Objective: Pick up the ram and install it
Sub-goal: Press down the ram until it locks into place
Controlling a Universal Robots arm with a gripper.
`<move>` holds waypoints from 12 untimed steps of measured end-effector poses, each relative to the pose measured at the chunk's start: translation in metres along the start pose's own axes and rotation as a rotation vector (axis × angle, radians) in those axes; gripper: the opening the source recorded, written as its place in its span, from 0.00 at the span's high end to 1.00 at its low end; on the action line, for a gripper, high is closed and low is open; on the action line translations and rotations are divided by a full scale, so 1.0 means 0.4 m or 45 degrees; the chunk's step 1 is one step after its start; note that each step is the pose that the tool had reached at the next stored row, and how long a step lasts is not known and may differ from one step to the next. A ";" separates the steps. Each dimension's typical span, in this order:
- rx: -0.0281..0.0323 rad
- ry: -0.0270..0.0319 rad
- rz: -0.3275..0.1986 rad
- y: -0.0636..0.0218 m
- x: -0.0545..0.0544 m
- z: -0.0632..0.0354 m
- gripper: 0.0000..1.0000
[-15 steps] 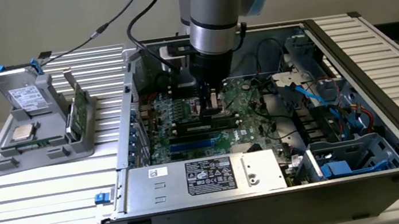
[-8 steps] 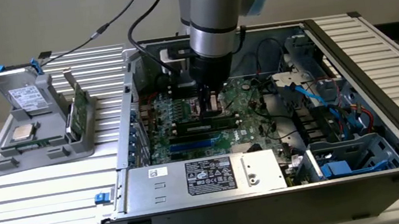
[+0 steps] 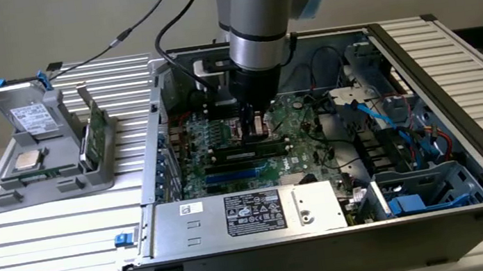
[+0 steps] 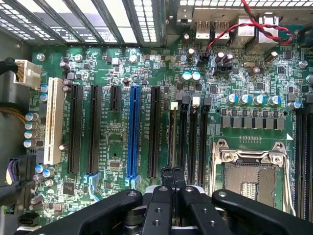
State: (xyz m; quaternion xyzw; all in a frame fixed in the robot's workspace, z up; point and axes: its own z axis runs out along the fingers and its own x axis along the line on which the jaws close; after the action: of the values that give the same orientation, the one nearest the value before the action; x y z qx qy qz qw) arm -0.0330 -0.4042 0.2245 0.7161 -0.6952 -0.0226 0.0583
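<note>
The computer case (image 3: 336,137) lies open on the table (image 3: 49,231). A holder stand (image 3: 54,167) sits beside the case, toward the exterior view's left. The power supply (image 3: 247,215) lies inside the case, along its near wall.

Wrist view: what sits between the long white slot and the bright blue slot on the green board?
In the wrist view, two long black slots and one shorter black slot stand between the white slot and the blue slot.

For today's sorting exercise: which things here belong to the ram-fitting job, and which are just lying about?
Belong to the job:
pincer, shut, low over the board
ram, in a slot beneath it
motherboard

Lying about:
processor chip
drive
grey holder
power supply
</note>
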 end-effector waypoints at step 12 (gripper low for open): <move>-0.0066 -0.0006 0.000 -0.007 0.005 -0.063 0.89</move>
State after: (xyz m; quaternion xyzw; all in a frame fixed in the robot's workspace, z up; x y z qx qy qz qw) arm -0.0273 -0.4047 0.2492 0.7161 -0.6950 -0.0246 0.0600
